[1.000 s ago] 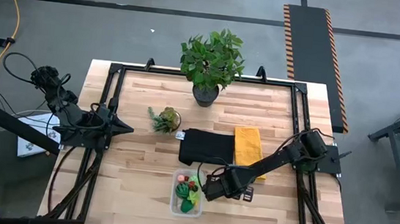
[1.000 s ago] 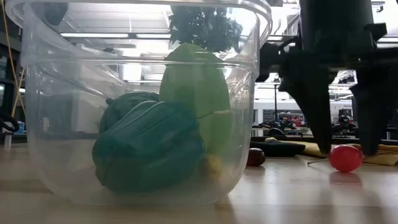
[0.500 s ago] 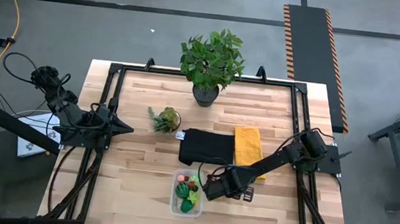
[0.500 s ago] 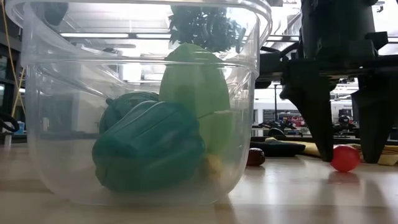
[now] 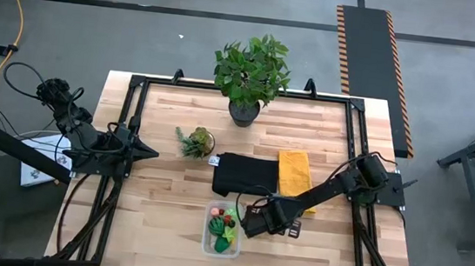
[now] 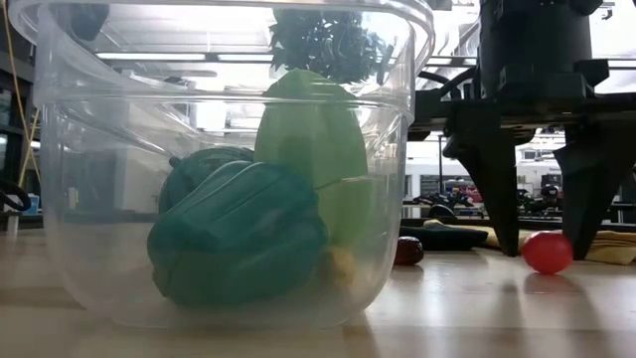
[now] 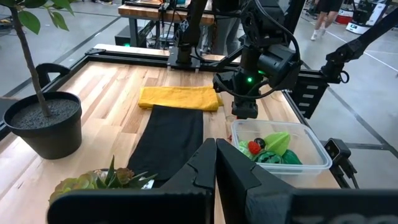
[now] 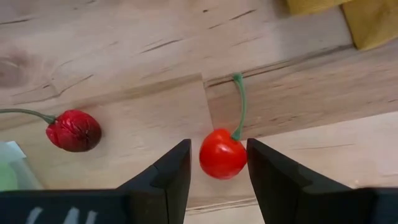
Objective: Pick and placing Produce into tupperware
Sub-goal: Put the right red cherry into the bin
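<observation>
My right hand (image 8: pixel 216 163) hangs low over the worktop (image 5: pixel 167 231) just right of the tupperware (image 5: pixel 221 229), fingers (image 8: pixel 169 171) spread to either side of a bright red cherry (image 8: pixel 222 154) that lies on the wood between them, its green stem pointing away. A darker, wrinkled cherry (image 8: pixel 74 130) lies nearby on the wood, nearer the tupperware, which already holds a green pepper (image 6: pixel 237 234), a lime-green piece (image 6: pixel 313 129) and a red one (image 7: pixel 254 147). My left hand (image 7: pixel 214 163) waits at the worktop's left edge, fingers pressed together.
</observation>
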{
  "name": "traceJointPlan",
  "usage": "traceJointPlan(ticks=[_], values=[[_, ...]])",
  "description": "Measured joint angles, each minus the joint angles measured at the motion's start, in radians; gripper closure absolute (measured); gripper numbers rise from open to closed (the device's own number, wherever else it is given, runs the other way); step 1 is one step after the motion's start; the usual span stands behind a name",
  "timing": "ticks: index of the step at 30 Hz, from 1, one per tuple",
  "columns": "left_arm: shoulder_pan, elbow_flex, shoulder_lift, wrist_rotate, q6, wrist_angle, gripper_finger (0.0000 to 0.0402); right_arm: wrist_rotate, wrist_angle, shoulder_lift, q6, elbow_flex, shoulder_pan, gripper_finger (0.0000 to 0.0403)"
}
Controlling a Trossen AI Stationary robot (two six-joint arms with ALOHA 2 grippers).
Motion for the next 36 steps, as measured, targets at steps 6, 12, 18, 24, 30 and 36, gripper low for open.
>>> traceJointPlan(ticks=[6,12,18,24,30,36], values=[[0.0,0.0,0.0,0.0,0.0,0.0,0.0401,0.0,-0.002,0.0,-0.001,0.0,-0.004,0.0258],[0.0,0.0,0.0,0.0,0.0,0.0,0.0401,-0.001,-0.002,0.0,0.001,0.0,-0.006,0.0264],[0.0,0.0,0.0,0.0,0.0,0.0,0.0401,-0.006,-0.002,0.0,0.005,0.0,-0.006,0.0297],[0.0,0.0,0.0,0.0,0.0,-0.002,0.0401,-0.008,-0.002,0.0,0.005,0.0,-0.006,0.0309],[0.0,0.0,0.0,-0.001,0.0,-0.003,0.0401,-0.008,-0.002,0.0,0.005,0.001,-0.006,0.031],[0.0,0.0,0.0,-0.026,0.015,0.0,0.0401,-0.013,-0.001,0.0,0.0,0.003,-0.006,0.031]])
